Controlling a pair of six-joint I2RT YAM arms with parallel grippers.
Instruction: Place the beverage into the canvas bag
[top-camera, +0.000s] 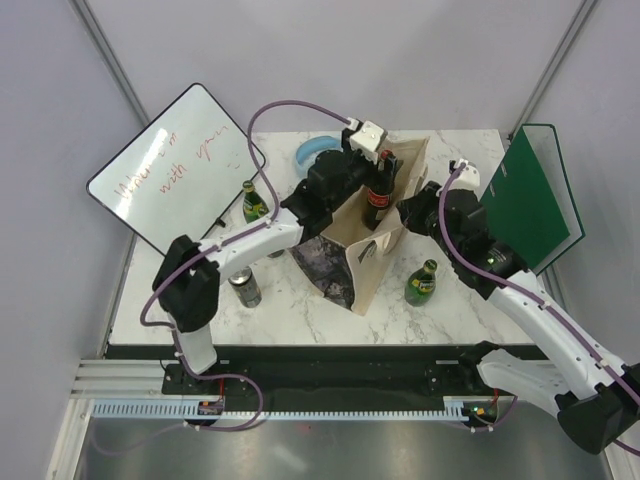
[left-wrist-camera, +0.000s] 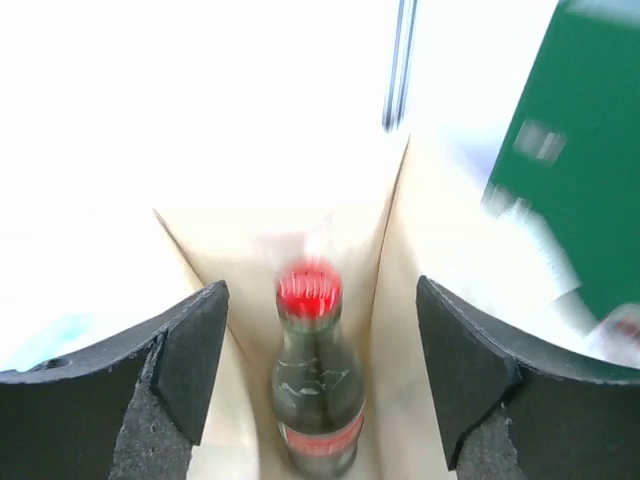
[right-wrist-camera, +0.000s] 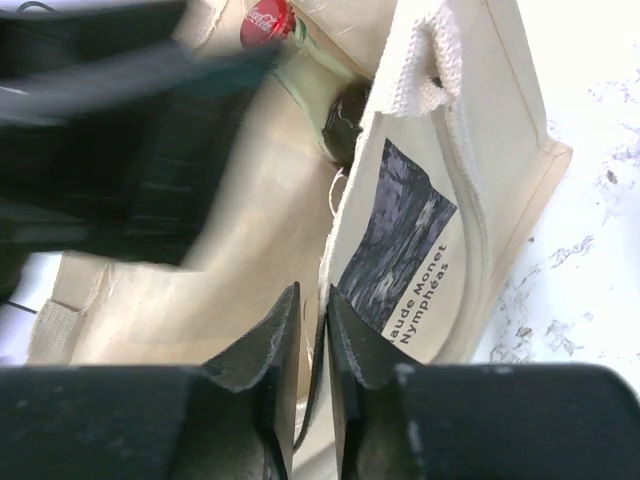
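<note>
The beverage, a dark cola bottle with a red cap, stands upright inside the canvas bag, a beige tote with a dark grey print. In the left wrist view the bottle sits low between the bag's walls. My left gripper hangs open just above it, both pads well clear of the glass. My right gripper is at the bag's right rim, its jaws parted by a narrow gap with the cloth edge loose inside. The red cap shows at the top of the right wrist view.
A green bottle and a can stand left of the bag, and another green bottle stands to its right. A whiteboard leans at the left, a green board at the right, and a blue dish lies behind.
</note>
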